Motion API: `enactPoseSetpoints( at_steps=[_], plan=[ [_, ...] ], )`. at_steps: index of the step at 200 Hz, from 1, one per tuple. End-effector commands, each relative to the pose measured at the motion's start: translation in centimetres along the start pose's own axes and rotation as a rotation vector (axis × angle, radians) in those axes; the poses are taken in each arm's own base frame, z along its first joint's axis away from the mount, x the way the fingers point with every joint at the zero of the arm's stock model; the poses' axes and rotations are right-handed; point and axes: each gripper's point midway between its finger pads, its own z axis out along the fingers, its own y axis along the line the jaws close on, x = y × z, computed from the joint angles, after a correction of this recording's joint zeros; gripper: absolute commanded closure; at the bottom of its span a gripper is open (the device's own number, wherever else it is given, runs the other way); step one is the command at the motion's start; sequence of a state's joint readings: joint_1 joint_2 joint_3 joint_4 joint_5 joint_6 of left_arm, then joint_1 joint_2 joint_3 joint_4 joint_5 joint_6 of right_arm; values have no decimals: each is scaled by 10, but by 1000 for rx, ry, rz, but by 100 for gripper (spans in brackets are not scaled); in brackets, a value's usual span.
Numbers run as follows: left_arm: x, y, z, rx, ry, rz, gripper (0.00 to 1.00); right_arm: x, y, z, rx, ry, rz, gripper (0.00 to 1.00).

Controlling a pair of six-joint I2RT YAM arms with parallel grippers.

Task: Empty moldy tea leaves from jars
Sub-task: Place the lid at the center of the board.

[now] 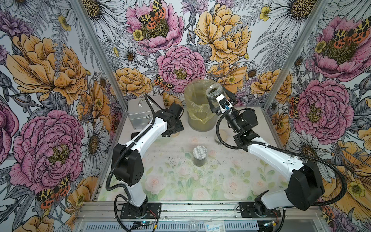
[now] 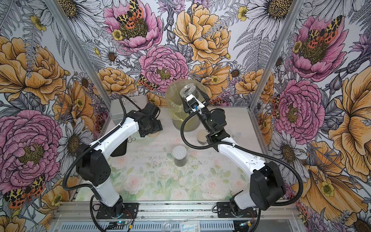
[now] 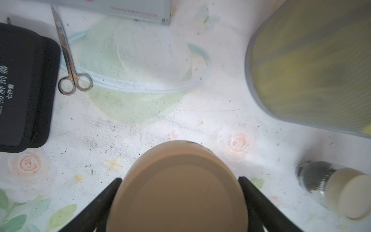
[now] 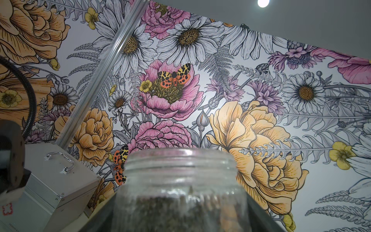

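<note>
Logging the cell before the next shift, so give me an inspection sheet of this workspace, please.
Surface: floral mat, dark crumbs scattered.
Job's things: open jar, tea leaves inside, raised by the bin; silver-lidded jar mid-mat; tan-lidded jar near bin.
Clutter: scissors, black pouch, metal case.
Hands: right hand shut on open jar; left hand shut on loose lid.
Cables: black conduits hang in loose loops.
Surroundings: floral walls, metal frame.
</note>
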State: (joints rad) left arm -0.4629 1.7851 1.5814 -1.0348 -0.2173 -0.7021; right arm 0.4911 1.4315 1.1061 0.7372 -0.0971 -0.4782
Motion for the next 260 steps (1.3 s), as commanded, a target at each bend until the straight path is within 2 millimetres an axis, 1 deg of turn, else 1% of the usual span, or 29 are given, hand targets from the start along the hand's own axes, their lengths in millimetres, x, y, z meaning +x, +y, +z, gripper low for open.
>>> enactPoseSetpoints(
  at_steps=[1, 12, 14, 18, 39, 62, 73, 91, 101, 125, 142, 159, 177, 197, 211, 221, 260],
  plan=[
    [8, -15, 20, 54, 14, 34, 100, -36, -29, -5, 73, -73, 10, 93],
    [15, -18, 30, 67, 24, 47, 100, -36, -29, -6, 72, -71, 9, 93],
    [20, -17, 42, 50, 44, 54, 100, -36, -29, -6, 71, -71, 11, 93],
    [25, -18, 50, 47, 57, 61, 100, -35, -29, -7, 72, -69, 12, 93],
    [39, -20, 73, 49, 76, 86, 100, -34, -29, -8, 68, -64, 12, 93],
    [51, -19, 92, 42, 91, 106, 100, -33, -29, -9, 66, -60, 12, 93],
    [58, -15, 102, 24, 102, 114, 100, -33, -29, -9, 66, -59, 11, 93],
    [65, -13, 112, 3, 102, 139, 100, -33, -30, -9, 67, -57, 12, 93],
    [67, -13, 115, 0, 93, 155, 98, -33, -29, -9, 65, -55, 11, 93],
    [74, -12, 124, -14, 100, 175, 84, -33, -29, -10, 65, -56, 14, 93],
    [78, -9, 128, -24, 109, 183, 70, -32, -29, -10, 64, -53, 15, 93],
    [78, -7, 128, -31, 107, 191, 56, -32, -29, -10, 63, -50, 14, 93],
    [74, -9, 123, -25, 95, 197, 45, -33, -29, -10, 61, -50, 15, 93],
    [69, -10, 117, -14, 81, 197, 22, -32, -29, -9, 59, -49, 23, 93],
    [66, -12, 111, -8, 67, 198, 12, -31, -28, -8, 57, -45, 26, 93],
    [62, -12, 107, -3, 55, 195, 2, -31, -28, -9, 58, -45, 29, 93],
    [49, -14, 88, 25, 20, 181, 1, -30, -28, -8, 55, -40, 40, 93]
  ],
)
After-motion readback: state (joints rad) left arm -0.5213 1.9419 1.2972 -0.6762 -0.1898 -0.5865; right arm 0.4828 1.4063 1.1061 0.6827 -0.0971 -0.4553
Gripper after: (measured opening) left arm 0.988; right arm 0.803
